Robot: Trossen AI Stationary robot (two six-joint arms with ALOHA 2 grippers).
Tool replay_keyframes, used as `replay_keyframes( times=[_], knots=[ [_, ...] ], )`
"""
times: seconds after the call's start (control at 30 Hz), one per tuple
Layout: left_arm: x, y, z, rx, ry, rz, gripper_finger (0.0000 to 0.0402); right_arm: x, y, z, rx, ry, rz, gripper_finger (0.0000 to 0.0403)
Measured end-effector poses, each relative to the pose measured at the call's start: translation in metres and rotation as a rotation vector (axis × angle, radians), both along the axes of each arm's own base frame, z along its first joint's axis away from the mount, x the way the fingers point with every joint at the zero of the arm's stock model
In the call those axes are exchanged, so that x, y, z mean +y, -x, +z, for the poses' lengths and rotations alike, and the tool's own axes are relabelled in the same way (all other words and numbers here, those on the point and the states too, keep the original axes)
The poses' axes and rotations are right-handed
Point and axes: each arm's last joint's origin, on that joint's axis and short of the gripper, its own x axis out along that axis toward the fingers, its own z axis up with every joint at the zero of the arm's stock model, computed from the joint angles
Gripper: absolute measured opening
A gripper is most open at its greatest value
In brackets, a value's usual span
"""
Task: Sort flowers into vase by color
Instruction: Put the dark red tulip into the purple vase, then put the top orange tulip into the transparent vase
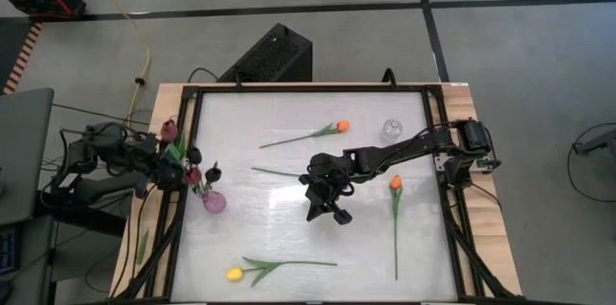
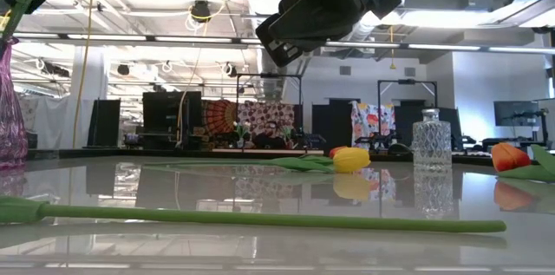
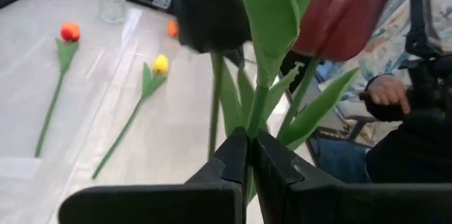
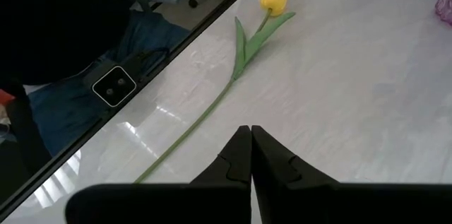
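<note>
My left gripper (image 1: 179,172) is at the table's left edge, beside the purple vase (image 1: 214,201), and is shut on a green tulip stem among dark maroon heads (image 1: 193,156). In the left wrist view a maroon head (image 3: 346,5) and a darker head (image 3: 208,5) stand beyond the fingers. My right gripper (image 1: 327,204) hangs shut and empty above the table's middle. A yellow tulip (image 1: 234,273) lies flat near the near edge. One orange tulip (image 1: 342,127) lies toward the far side and another orange tulip (image 1: 396,182) lies to the right. My left gripper pinches a green stem (image 3: 256,121) between its two fingers, lying across it, with leaves bunched around the hold. The stem runs on past the fingertips (image 3: 236,146) toward the maroon heads. Its lower end is hidden behind the gripper, and I cannot tell whether a second stem is caught too.
A clear glass vase (image 1: 392,130) stands at the far right of the table. A loose green stem (image 1: 274,171) lies by the right arm's wrist. The table has a black frame (image 1: 452,209). A person (image 3: 388,93) sits beyond the near edge.
</note>
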Motion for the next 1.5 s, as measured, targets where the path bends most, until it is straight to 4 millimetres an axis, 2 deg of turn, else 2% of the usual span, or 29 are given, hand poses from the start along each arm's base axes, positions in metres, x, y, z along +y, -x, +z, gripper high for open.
replay_keyframes(
  times=[0.3,0.4,0.6,0.9,1.3,1.5],
  knots=[
    [0.006,-0.018,-0.024,0.079,0.01,-0.002,0.0,0.0,0.0,0.0,0.0,0.0,0.0,0.0031],
    [0.006,-0.021,-0.029,0.088,-0.039,-0.024,0.0,0.0,0.0,0.0,0.001,0.0,0.0,0.0031],
    [0.006,-0.021,-0.032,0.094,-0.115,-0.062,0.0,0.0,0.0,0.0,0.001,0.0,0.0,0.0031],
    [0.006,-0.02,-0.035,0.139,-0.049,-0.028,0.0004,0.0,0.0,0.0,0.001,0.0,0.0,0.0031],
    [0.006,-0.014,-0.027,0.133,-0.039,0.041,0.0081,0.0,0.0,-0.001,0.009,0.001,0.0,0.0031],
    [0.004,-0.002,-0.021,0.167,-0.044,0.085,0.0116,0.0,0.001,-0.001,0.01,0.001,-0.001,0.0031]
  ],
)
